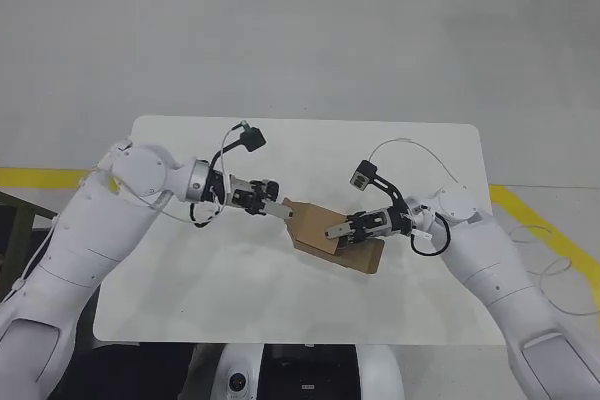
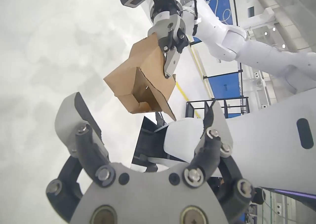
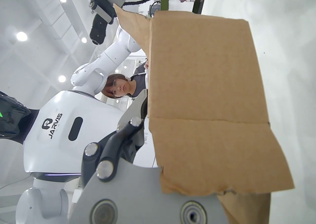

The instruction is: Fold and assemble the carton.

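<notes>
The brown cardboard carton (image 1: 330,238) is half formed, with one end open and flaps loose, and is held above the white table (image 1: 180,290). My right gripper (image 1: 340,231) is shut on the carton's side wall; in the left wrist view that gripper (image 2: 169,69) pinches the upper edge of the carton (image 2: 138,81). In the right wrist view the carton (image 3: 205,81) covers one jaw, and only one finger (image 3: 134,113) shows beside it. My left gripper (image 2: 145,116) is open and holds nothing. It sits just short of the carton's open end and, in the top view, close beside a flap (image 1: 298,211).
The table top around the carton is bare white. Its front edge (image 1: 280,343) lies well below the carton, and grey floor with a yellow line (image 1: 540,225) runs past the right side.
</notes>
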